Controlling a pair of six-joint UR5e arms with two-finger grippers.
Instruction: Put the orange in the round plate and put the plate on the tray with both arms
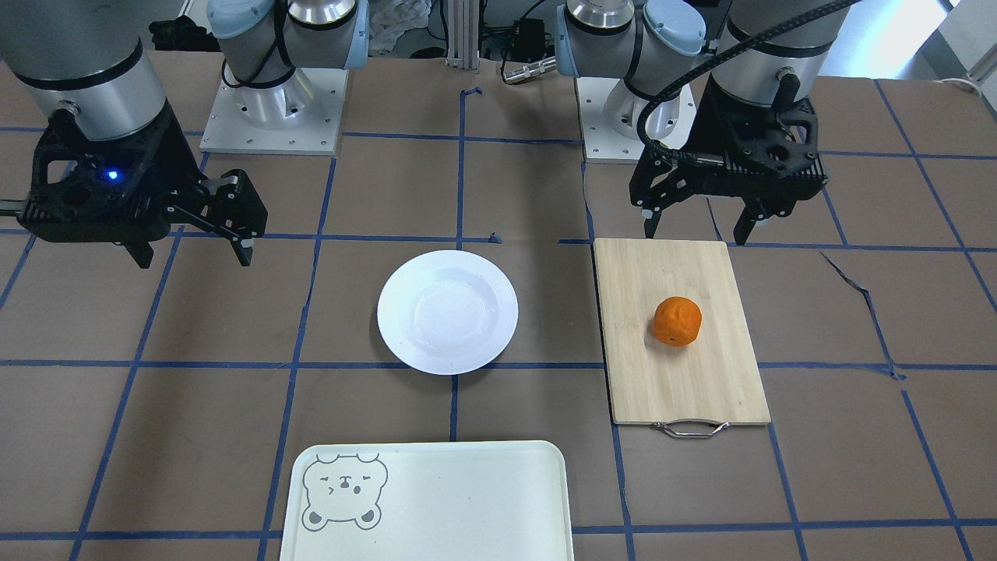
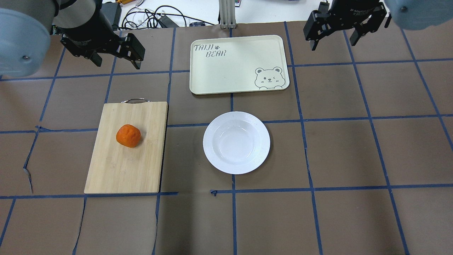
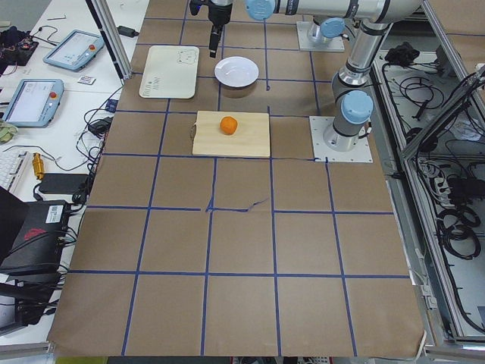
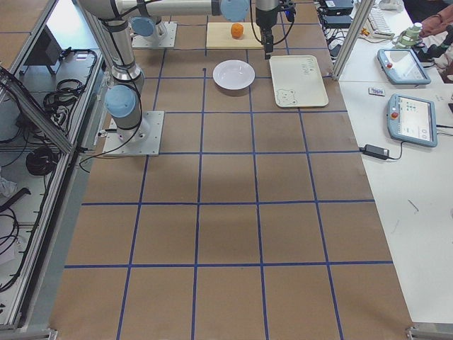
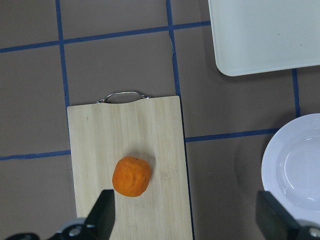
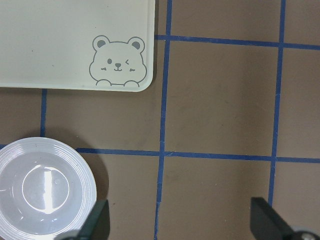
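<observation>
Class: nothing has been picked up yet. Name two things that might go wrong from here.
1. The small round orange sits loose on the bamboo cutting board; the open left gripper might nudge it rolling.
2. The glossy white round plate lies flat, so the right gripper or the left may slip on its rim, spilling the fruit before the pale rectangular tray.

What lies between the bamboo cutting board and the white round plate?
Only bare brown table paper crossed by one blue tape line, as the overhead view shows.
</observation>
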